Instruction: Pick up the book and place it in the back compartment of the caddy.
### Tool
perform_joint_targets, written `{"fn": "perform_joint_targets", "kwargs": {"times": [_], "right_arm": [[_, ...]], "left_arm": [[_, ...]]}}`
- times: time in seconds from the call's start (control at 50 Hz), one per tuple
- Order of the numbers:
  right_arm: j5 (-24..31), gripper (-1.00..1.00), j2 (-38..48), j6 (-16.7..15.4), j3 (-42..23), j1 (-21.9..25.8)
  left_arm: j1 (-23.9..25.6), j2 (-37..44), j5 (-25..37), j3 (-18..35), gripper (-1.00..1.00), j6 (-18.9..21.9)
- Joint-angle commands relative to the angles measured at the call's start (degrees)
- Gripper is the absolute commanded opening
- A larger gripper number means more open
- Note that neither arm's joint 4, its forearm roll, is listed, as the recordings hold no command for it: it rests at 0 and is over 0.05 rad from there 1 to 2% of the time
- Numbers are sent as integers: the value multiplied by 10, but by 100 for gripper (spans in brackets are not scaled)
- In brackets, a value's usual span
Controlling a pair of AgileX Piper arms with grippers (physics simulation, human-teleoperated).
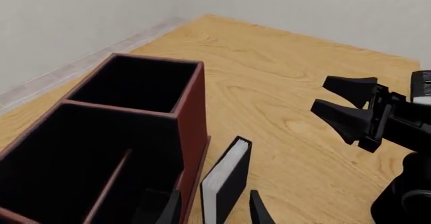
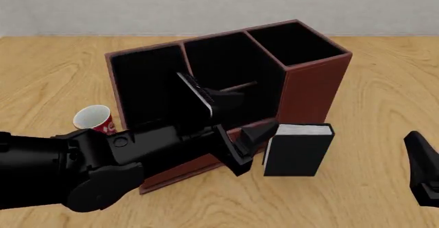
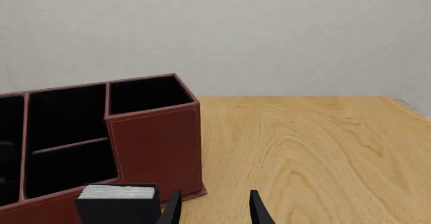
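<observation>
The caddy (image 2: pixel 312 89) is a reddish-brown box with three black-lined bays. Its centre bay (image 2: pixel 226 66) is crossed by a low partition. The black book (image 2: pixel 298 151) stands upright on the table by the caddy's near right corner, white pages up. My left gripper (image 2: pixel 248 148) is open, its fingertips just at the book's left edge. In the left wrist view the book (image 1: pixel 225 181) sits between the open fingers (image 1: pixel 259 211), beside the caddy's wall (image 1: pixel 192 113). My right gripper (image 2: pixel 420 164) is open and empty, right of the book, apart from it.
A red-and-white mug (image 2: pixel 92 120) stands left of the caddy, partly behind my left arm. The right wrist view shows the book (image 3: pixel 118 201), the caddy (image 3: pixel 155 143) and bare wooden table (image 3: pixel 316 148) to the right. A grey wall runs behind the table.
</observation>
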State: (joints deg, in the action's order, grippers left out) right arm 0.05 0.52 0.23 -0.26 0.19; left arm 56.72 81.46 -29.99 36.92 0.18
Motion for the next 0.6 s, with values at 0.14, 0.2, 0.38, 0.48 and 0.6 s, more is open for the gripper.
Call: {"fn": "perform_joint_targets", "kwargs": {"times": [0.14,0.2,0.38,0.48,0.6], "right_arm": [[0,100,0,0,0,0],[-2,100,2,1,1,0],[0,100,0,0,0,0],[0,100,0,0,0,0],[2,100,-1,0,-1,0]], "left_arm": [[7,45,-18,1,100,-4],[4,58,-16,6,100,-12],[10,79,-17,15,100,-11],[10,85,-15,21,100,-11],[7,100,-15,27,100,-11]]}}
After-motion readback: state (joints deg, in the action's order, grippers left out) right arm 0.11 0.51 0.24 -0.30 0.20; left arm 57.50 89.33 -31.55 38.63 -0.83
